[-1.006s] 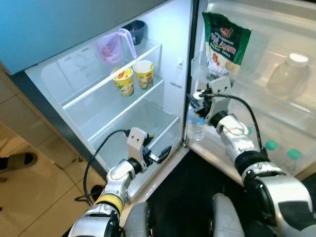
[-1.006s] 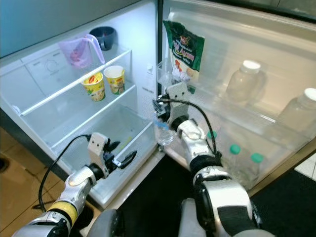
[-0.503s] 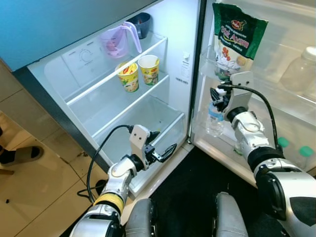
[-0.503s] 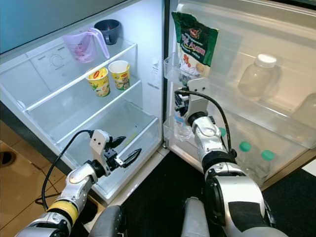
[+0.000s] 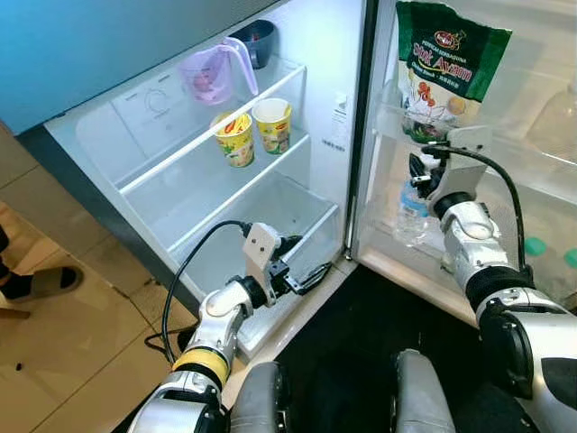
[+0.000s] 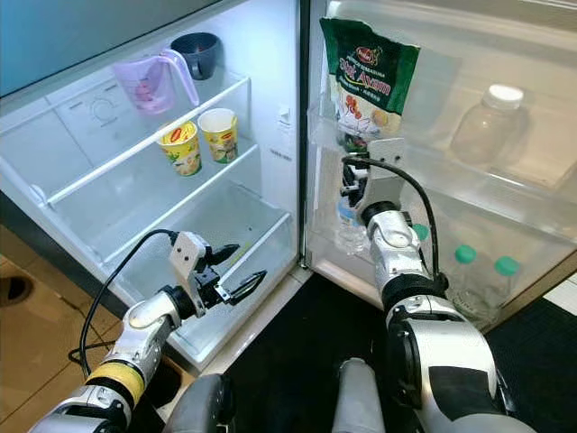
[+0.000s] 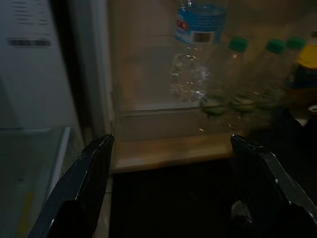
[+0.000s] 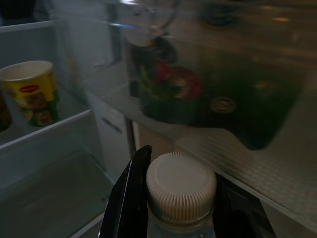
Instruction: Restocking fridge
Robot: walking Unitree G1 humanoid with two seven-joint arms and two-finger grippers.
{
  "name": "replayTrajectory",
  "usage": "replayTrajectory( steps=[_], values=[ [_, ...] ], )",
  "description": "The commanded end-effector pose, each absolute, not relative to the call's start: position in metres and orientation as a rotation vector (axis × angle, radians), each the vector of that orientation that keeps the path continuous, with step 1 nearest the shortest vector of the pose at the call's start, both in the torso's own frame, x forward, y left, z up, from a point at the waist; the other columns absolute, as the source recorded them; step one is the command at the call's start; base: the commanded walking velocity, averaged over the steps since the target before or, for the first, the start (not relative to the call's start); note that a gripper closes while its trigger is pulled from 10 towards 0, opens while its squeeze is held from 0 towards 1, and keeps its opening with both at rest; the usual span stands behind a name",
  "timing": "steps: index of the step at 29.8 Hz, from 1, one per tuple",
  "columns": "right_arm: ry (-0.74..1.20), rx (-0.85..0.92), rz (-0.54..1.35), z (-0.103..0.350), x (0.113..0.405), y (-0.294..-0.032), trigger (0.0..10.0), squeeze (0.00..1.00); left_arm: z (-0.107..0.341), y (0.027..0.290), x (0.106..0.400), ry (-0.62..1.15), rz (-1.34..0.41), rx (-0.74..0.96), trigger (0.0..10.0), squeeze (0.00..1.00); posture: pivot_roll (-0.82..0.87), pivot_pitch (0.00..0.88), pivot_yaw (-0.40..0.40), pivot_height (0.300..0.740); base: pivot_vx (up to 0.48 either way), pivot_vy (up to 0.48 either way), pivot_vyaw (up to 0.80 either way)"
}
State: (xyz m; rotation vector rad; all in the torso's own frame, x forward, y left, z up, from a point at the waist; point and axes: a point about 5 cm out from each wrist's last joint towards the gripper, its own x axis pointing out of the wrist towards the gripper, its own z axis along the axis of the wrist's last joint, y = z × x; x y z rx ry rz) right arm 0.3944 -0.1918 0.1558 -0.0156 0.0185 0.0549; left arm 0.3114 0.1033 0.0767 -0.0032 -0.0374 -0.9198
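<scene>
My right gripper is shut on the neck of a clear water bottle with a blue label, held upright in the lower door shelf of the open fridge. In the right wrist view its black fingers flank the ribbed white cap. My left gripper hangs open and empty in front of the crisper drawer; in the left wrist view its fingers stand wide apart, facing the bottle.
A green snack bag stands in the upper door shelf. Green-capped bottles and a clear jar stand further along the door. Two cup noodles, a pink jug and a dark cup sit on the inner shelves. A person's foot is at the left.
My right gripper has carried the bottle from the door's hinge edge further along into the lower door shelf. The view has shifted. The left gripper stays open by the drawer.
</scene>
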Motion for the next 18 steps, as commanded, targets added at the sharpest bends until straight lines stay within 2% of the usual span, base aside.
replayTrajectory(
  steps=[1, 3, 8, 12, 18],
  values=[
    [0.036, 0.046, 0.056, 0.147, 0.392, -0.189, 10.0, 0.00, 0.075, 0.101, 0.308, -0.030, -0.938, -0.019, 10.0, 0.00, 0.00, 0.124, 0.085, 0.600, 0.000, 0.000, 0.00],
    [0.102, 0.043, 0.095, 0.126, 0.384, -0.180, 10.0, 0.00, 0.077, 0.098, 0.309, -0.038, -0.953, -0.023, 10.0, 0.00, 0.01, 0.120, 0.092, 0.600, 0.000, 0.000, 0.00],
    [0.131, 0.024, 0.067, 0.115, 0.379, -0.183, 10.0, 0.00, 0.080, 0.096, 0.310, -0.048, -0.962, -0.026, 10.0, 0.00, 0.01, 0.115, 0.097, 0.600, 0.000, 0.000, 0.00],
    [0.144, 0.106, -0.003, 0.107, 0.374, -0.191, 10.0, 0.00, 0.085, 0.093, 0.311, -0.062, -0.986, -0.032, 10.0, 0.00, 0.00, 0.108, 0.114, 0.600, 0.000, 0.000, 0.00],
    [0.208, 0.181, 0.023, 0.086, 0.365, -0.179, 10.0, 0.00, 0.089, 0.092, 0.314, -0.066, -1.005, -0.031, 10.0, 0.00, -0.01, 0.099, 0.121, 0.600, 0.000, 0.000, 0.00]
  ],
)
